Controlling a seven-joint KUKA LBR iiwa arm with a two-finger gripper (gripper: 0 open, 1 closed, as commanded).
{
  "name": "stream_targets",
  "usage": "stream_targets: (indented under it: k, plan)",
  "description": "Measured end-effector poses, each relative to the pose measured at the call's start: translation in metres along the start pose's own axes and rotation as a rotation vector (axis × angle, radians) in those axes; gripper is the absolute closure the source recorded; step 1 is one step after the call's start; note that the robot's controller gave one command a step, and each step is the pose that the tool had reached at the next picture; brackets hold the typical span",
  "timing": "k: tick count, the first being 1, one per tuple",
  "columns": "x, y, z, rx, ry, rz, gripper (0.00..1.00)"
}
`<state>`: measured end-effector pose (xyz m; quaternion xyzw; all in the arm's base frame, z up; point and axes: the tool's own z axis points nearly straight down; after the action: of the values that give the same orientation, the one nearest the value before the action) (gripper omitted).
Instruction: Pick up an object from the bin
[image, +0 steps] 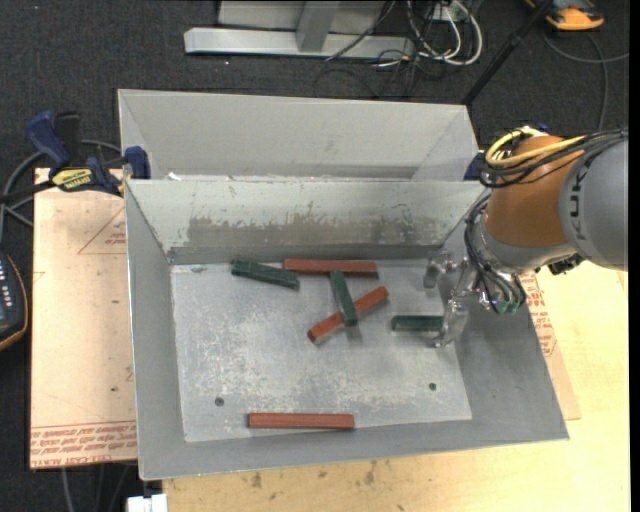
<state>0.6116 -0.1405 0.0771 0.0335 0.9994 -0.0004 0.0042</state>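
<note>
Robot lab: metal bin (300, 130), floor cables (440, 40)

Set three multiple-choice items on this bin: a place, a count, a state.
1. The gripper is beside: A the short green stick at the right; B the bottom red stick; C the back-left green stick.
2. Red sticks in the bin: A two; B three; C five.
3. The middle green stick: A stands upright; B lies across a red stick; C leans on the wall.
Answers: 1A, it hangs at that stick's right end; 2B, back, middle, bottom; 3B, they form a cross.
</note>
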Motion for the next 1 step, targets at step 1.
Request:
stream_targets:
  k: [1]
  plan:
    - [0.002, 0.0011, 0.0007, -0.001, 0.005, -0.002, 1.0]
